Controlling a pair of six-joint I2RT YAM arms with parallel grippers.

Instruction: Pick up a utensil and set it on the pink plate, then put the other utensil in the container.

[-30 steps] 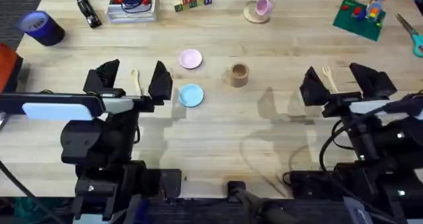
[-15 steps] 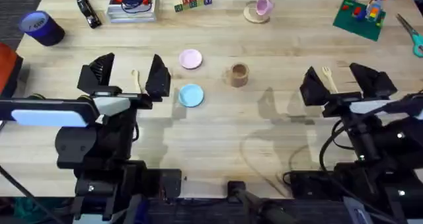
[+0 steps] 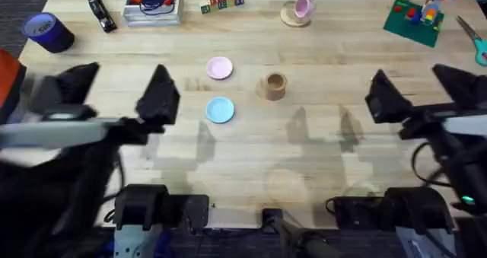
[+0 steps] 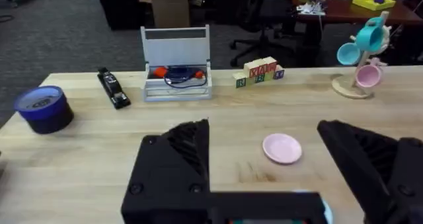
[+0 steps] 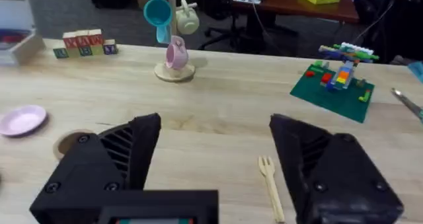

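Wood is the thing to steer by here: take the brown cup (image 3: 275, 85) as your landmark; the pink plate (image 3: 219, 68) lies to its left and a little farther from the arms' bases, the blue plate (image 3: 220, 109) lies to its left and a little nearer them, and both plates and the cup look bare. Your left gripper (image 3: 125, 69) hangs well to the left of the cup, beyond both plates, with its fingers spread wide and nothing between them; your right gripper (image 3: 413, 77) hangs well to the right of the cup, likewise spread and holding nothing. The fork (image 5: 271, 184) lies flat on the table on the cup's right side, and the right wrist view shows it between that gripper's two fingers, prongs pointing away from the wrist. The spoon I cannot place; it is probably hidden under the left arm, on the far side of the plates from the cup. By my reading you are on the first step, the pick of the spoon, with nothing grasped yet; next you would need to lower the left gripper until its fingers straddle the thin handle, close gently, and lift clear before swinging toward the pink plate; keep the right gripper lined up over the fork for the cup afterwards.
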